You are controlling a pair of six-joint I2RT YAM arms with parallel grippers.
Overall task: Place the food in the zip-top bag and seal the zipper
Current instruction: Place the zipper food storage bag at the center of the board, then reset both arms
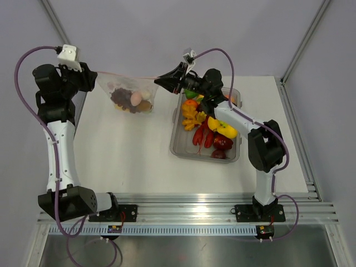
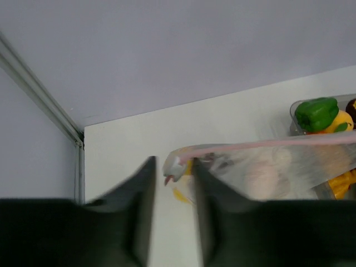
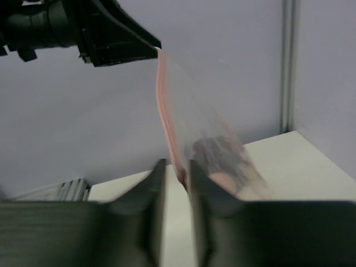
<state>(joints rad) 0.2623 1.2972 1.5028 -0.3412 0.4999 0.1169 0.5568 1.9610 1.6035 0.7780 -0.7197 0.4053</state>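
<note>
table: white, bears the tray on its right half.
tray: grey, translucent, holds loose toy food.
zip-top bag: hangs taut above the table's far left, between both arms.
left gripper: opening, letting go of the zipper's left end.
right gripper: opening, letting go of its right end.
bagged food: purple, pink and pale pieces sagging at the bottom.
zipper: pink strip, stretched straight.

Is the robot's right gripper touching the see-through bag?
Touching. In the right wrist view, the right gripper is opening to release the pink zipper of the hanging zip-top bag, and no gap shows between them.
</note>
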